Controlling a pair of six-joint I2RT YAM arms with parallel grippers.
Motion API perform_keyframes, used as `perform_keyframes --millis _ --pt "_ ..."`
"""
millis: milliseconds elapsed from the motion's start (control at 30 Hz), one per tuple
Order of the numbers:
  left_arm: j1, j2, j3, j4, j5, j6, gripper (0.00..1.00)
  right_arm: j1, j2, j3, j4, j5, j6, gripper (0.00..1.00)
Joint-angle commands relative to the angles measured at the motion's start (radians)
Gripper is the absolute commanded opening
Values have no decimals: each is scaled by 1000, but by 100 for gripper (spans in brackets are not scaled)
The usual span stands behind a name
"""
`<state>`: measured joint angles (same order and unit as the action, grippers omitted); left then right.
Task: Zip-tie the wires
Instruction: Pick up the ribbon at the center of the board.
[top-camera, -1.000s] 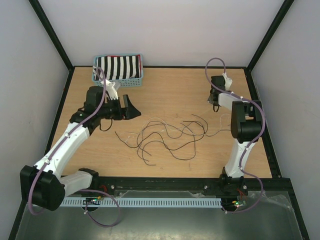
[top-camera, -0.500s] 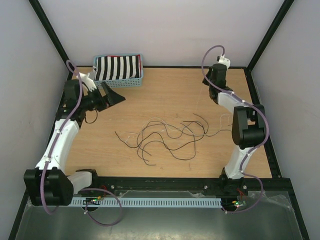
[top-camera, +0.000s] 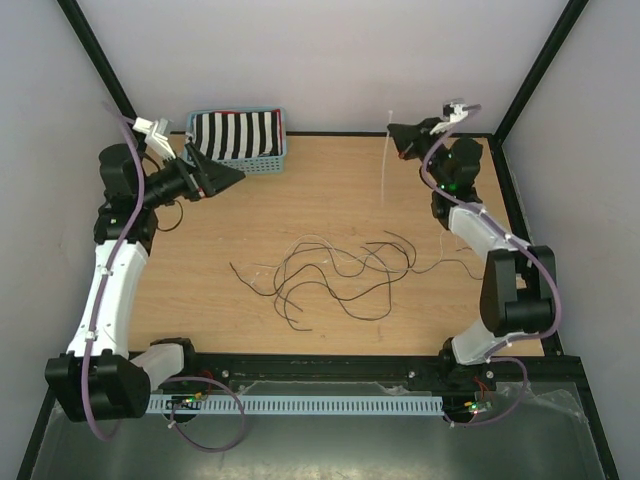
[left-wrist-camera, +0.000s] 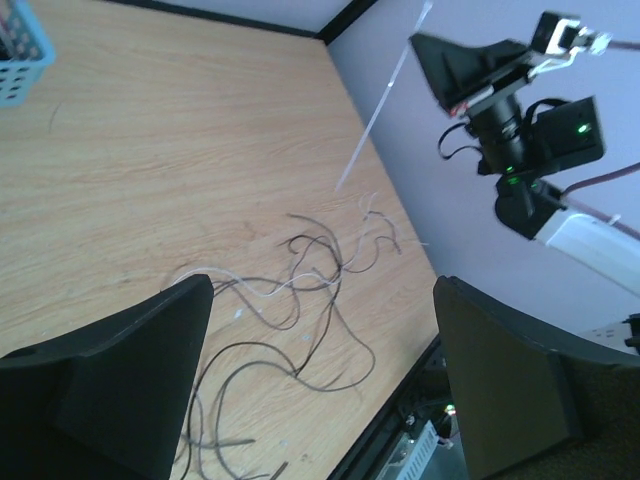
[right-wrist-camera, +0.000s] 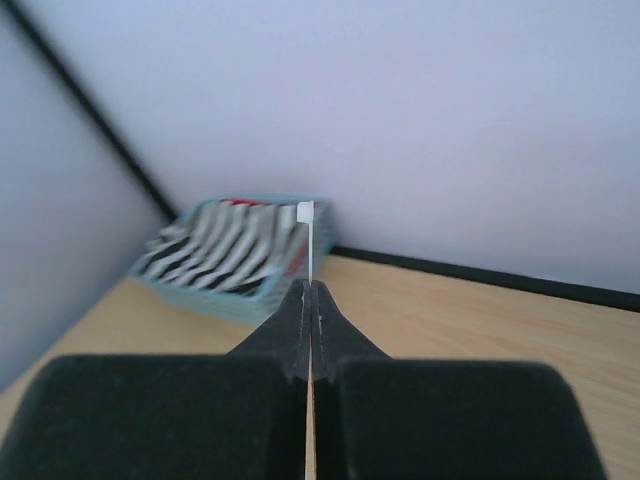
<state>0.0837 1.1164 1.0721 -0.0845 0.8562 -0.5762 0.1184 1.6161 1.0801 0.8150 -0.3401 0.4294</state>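
The wires (top-camera: 330, 270) lie loose on the wooden table's middle, thin dark strands with a few pale ones, curling in loops; the left wrist view shows the wires (left-wrist-camera: 300, 290) below and ahead of its fingers. My left gripper (top-camera: 215, 165) is raised at the back left near the basket, open and empty, well apart from them. High at the back right, my right gripper (top-camera: 398, 135) is shut on a white zip tie (top-camera: 384, 170) that hangs down over the table. The zip tie (right-wrist-camera: 310, 240) hangs down from the shut right gripper (right-wrist-camera: 311, 290).
A blue basket (top-camera: 265, 163) with black-and-white striped contents stands at the back left, close to my left gripper; the basket (right-wrist-camera: 200, 285) also shows in the right wrist view. Black frame rails run along the table edges, and walls close in the sides and back.
My left arm has swung back to the left and risen, its jaws opening wider. My right arm has lifted the zip tie up toward the back, and the tie now hangs free.
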Motion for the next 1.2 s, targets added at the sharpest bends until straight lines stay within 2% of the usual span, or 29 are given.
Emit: perform_keyframes --millis 0,67,200,367,567,833,1067,1167 --pt "0 -38 -2 166 86 -113 93 13 -115 -132 212 -337 249 0" --pt "-21 -44 -14 215 107 -156 92 32 -183 -222 290 -379 324 0" --pt "-121 -72 -32 261 91 -173 90 95 -338 -360 330 -438 401 0" --pt "-300 -131 -97 294 -22 -168 86 164 -499 -491 378 -477 517 0" --pt "-460 -204 -195 356 -164 -192 82 224 -658 -557 357 -484 577 0" --pt "-587 -196 -213 408 -236 -187 77 242 -723 -581 338 -478 602 0" --pt "-619 -166 -214 446 -262 -185 74 251 -706 -578 321 -459 601 0" --pt "-620 -163 -219 454 -279 -177 74 261 -728 -559 203 -378 549 0"
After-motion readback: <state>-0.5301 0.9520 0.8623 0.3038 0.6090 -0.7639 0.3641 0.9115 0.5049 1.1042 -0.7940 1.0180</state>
